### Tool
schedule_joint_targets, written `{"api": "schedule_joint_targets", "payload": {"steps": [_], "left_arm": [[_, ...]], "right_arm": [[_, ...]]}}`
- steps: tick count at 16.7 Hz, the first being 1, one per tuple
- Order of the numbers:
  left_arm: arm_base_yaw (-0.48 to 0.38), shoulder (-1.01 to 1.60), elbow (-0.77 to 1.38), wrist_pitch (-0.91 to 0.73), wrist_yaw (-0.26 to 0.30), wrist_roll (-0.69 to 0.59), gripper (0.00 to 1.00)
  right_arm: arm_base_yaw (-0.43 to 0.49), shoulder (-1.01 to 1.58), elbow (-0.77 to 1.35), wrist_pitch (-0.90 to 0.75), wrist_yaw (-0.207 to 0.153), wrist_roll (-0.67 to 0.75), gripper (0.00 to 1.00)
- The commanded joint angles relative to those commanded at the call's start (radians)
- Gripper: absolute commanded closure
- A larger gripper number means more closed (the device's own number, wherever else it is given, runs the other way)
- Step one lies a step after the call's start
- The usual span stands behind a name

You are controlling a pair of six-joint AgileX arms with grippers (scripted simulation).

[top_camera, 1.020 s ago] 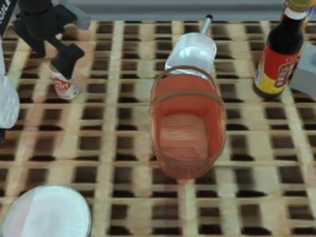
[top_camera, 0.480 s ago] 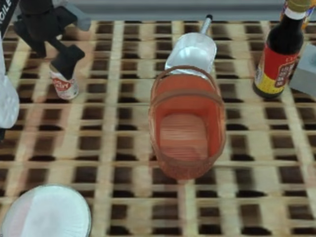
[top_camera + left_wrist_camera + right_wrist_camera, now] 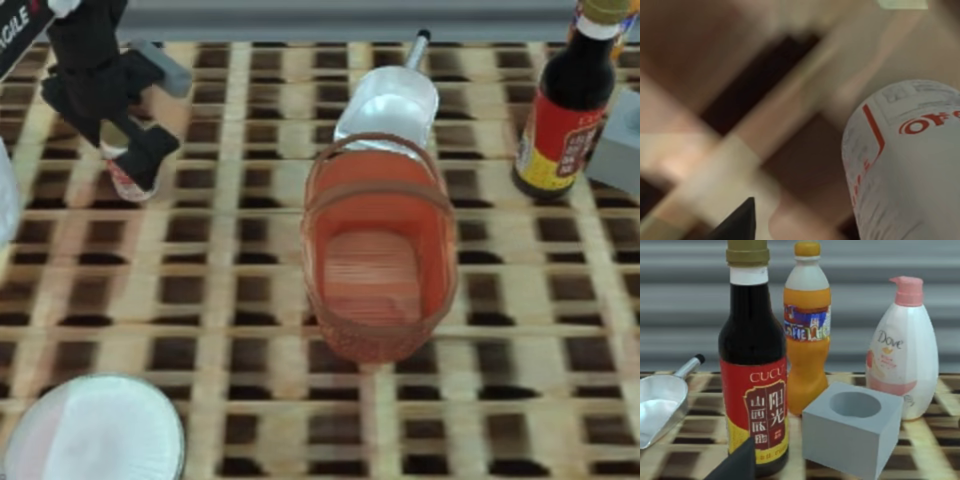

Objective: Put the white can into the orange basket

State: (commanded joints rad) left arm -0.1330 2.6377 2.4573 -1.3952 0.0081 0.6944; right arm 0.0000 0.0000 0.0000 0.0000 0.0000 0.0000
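The white can (image 3: 124,181) with red markings stands at the table's far left, mostly covered by my left gripper (image 3: 138,165), which hangs right over it. In the left wrist view the can (image 3: 907,165) looms very close, and one dark fingertip (image 3: 742,224) shows with a clear gap between it and the can. That gripper is open. The orange basket (image 3: 322,262) with its arched handle sits at the table's middle, holding nothing. My right gripper (image 3: 790,476) is parked off the top view's right side, open, with one fingertip (image 3: 742,460) showing.
A white scoop (image 3: 388,103) lies just behind the basket. A tall dark bottle (image 3: 563,115) and a grey block (image 3: 618,150) stand at the far right, with an orange bottle (image 3: 807,330) and a pump bottle (image 3: 900,365) behind. A round plate (image 3: 95,430) lies front left.
My left arm has swung and the gripper has turned and shifted slightly forward and right, closing in over the can. The can and basket have not moved.
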Motion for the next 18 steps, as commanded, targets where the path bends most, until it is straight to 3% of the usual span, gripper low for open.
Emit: {"api": "schedule_joint_targets", "payload": {"steps": [6, 18], "left_arm": [[0.000, -0.012, -0.042, 0.035, 0.000, 0.000, 0.00], [0.000, -0.012, -0.042, 0.035, 0.000, 0.000, 0.90]], "right_arm": [[0.000, 0.000, 0.000, 0.000, 0.000, 0.000, 0.00], [0.000, 0.000, 0.000, 0.000, 0.000, 0.000, 0.00]]}}
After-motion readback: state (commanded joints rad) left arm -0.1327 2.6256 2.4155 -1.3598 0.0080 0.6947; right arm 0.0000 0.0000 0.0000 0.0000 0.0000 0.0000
